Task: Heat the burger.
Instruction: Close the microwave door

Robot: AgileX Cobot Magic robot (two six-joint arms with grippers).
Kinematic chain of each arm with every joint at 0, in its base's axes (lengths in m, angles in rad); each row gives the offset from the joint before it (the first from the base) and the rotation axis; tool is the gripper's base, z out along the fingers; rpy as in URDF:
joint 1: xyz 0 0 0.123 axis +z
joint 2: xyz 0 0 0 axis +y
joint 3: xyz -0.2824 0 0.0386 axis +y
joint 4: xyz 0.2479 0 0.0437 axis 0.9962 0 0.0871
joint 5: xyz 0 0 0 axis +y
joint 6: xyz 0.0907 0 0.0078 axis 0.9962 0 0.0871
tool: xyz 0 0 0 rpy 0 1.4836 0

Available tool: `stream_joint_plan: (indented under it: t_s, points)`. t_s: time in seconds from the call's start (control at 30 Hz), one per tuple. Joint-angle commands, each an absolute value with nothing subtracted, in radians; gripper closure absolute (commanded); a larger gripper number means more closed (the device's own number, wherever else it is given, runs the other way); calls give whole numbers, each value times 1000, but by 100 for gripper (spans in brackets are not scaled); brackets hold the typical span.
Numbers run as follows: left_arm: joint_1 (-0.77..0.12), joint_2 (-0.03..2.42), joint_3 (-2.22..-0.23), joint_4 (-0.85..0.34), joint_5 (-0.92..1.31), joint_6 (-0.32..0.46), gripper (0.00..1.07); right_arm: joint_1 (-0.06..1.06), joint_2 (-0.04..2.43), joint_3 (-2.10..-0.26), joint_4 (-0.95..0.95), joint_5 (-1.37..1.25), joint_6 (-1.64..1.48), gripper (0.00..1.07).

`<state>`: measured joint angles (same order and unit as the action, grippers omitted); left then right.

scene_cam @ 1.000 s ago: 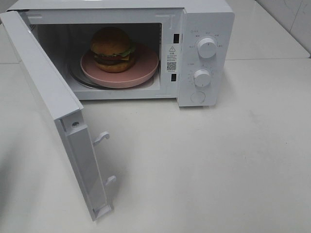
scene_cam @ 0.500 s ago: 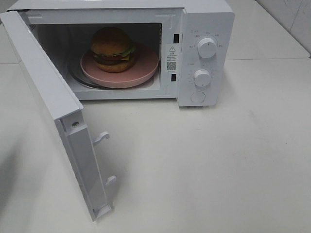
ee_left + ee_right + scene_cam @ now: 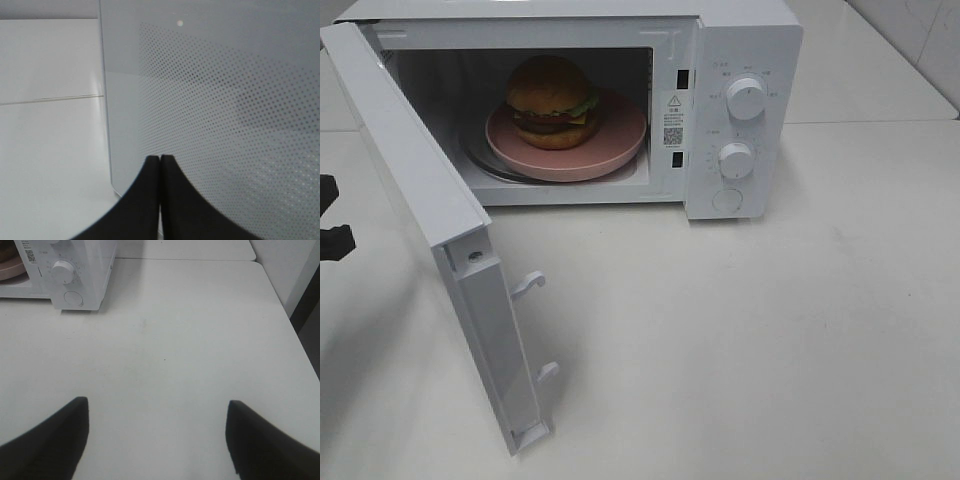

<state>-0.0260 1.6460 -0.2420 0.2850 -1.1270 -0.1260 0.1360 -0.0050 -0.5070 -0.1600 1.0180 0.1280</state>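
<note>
Overhead, the burger sits inside the open cavity of the white microwave, resting on a pink plate and placed toward the plate's rear left. A clear round tray shows beneath the plate's near-left rim. The door stands swung wide on the left of the high view, its free edge nearest the camera and bearing two white latch hooks. On the control panel to the right of the cavity are an upper knob, a lower knob and a round button below them. My left gripper is closed with nothing in it: its two dark fingers meet along a single seam and point at the dotted outer face of the door. Whether the tips touch that face I cannot tell. In the high view only dark parts of this arm show at the left edge, outside the door. My right gripper is spread wide and empty, poised over bare white table, well apart from the microwave, whose control panel appears in a far corner of the right wrist view.
</note>
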Motion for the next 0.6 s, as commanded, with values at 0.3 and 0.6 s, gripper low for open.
stream_joint_plan:
  t_s: [0.3,0.6]
  points:
    - [-143,1731,-302,218,-1178,-129,107,130,-30,-505,-160,1009,122,34]
    - [-242,1734,-374,151,-1110,-117,107,130,-30,-505,-160,1009,122,34]
